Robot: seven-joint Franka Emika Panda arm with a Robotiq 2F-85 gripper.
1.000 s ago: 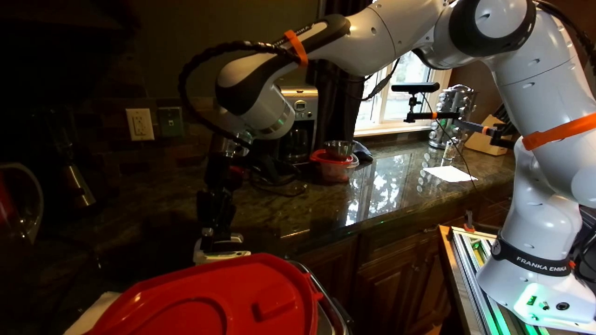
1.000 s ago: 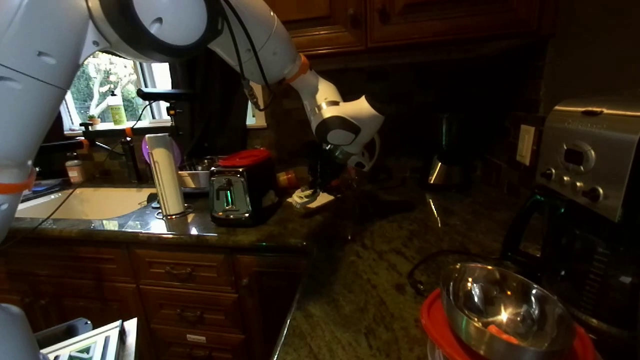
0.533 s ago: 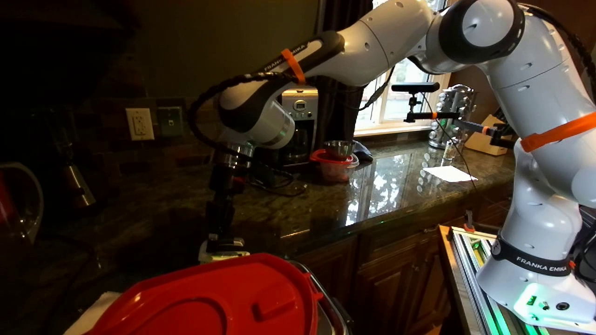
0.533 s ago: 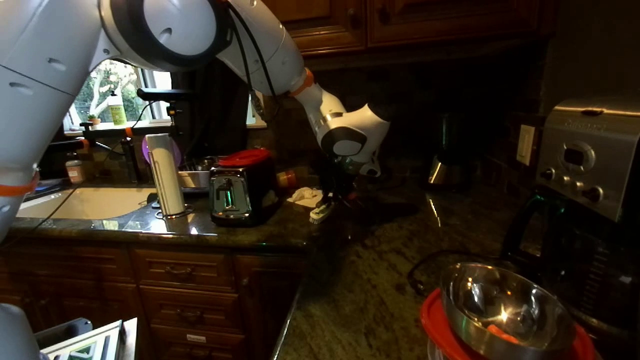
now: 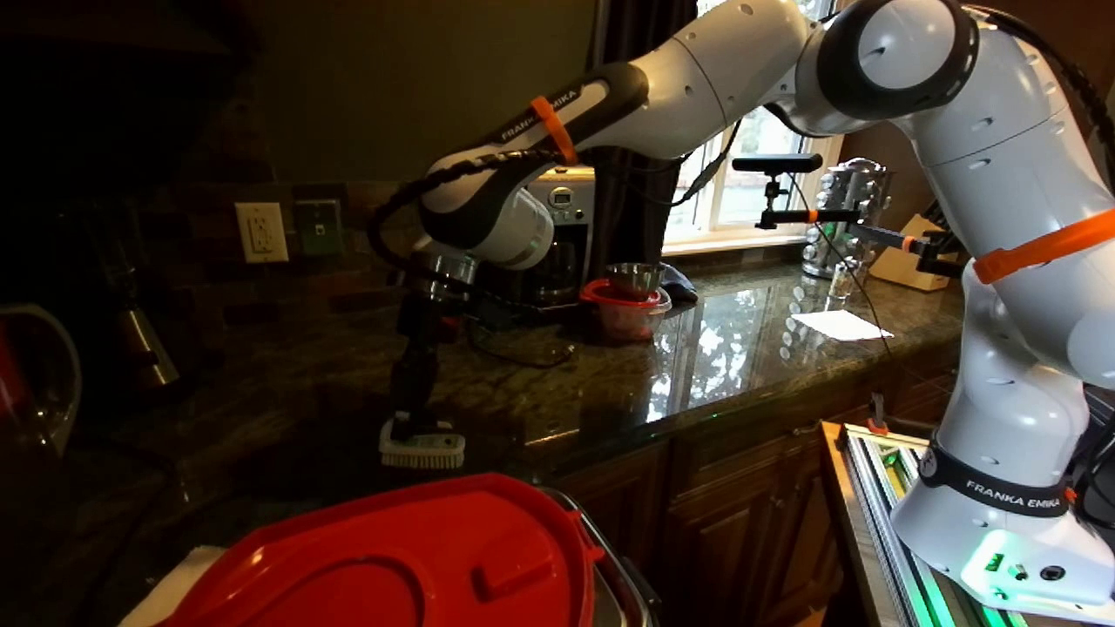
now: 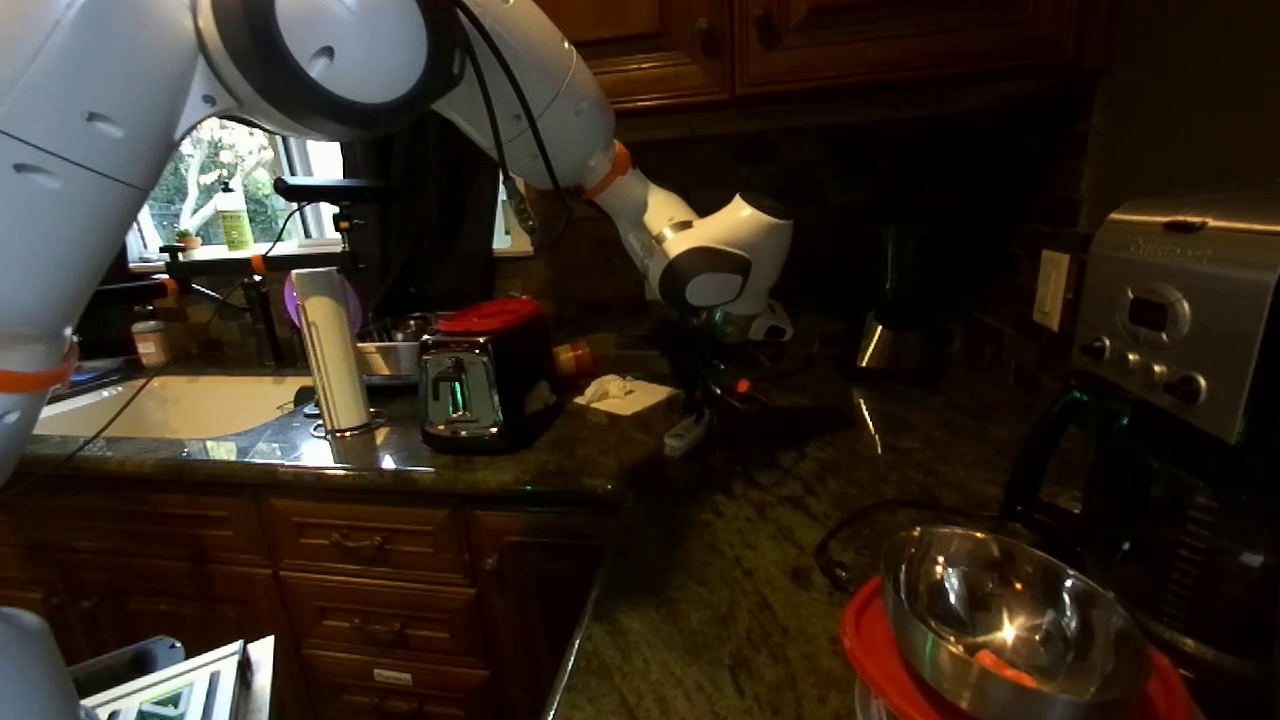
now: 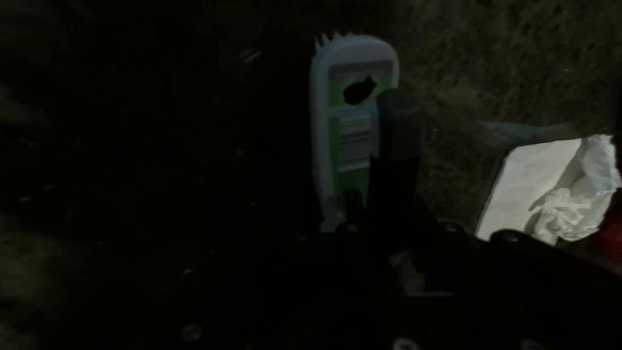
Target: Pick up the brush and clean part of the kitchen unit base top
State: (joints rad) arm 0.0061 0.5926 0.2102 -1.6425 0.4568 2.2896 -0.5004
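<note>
Evidently the brush is in the robot's grasp: the gripper points down and pinches it from above, jaws drawn in tight. It is over the kitchen unit base top, near the inside corner, just beside a white sheet that bears some crumpled paper. The bristles face down; whether they touch the stone, the shadow hides.

As for handling, the brush looks light, a rigid plastic block that should neither bend nor break under a firm squeeze. Its bristles seem short and springy, likely to flex a little and drag when pressed. The back, with its smooth printed label, could prove slippery, so a raised grip, if it has one, would serve better; it is too dim to tell exactly which part is clamped.

In the wrist view one finger overlaps the edge of the label, and the hold sits toward one end of the block rather than at its middle. Scrubbing would probably make the far end tip or twist, so a centred hold, square across the width, suits it best. With this one, gentle pressure and short strokes seem wiser.
</note>
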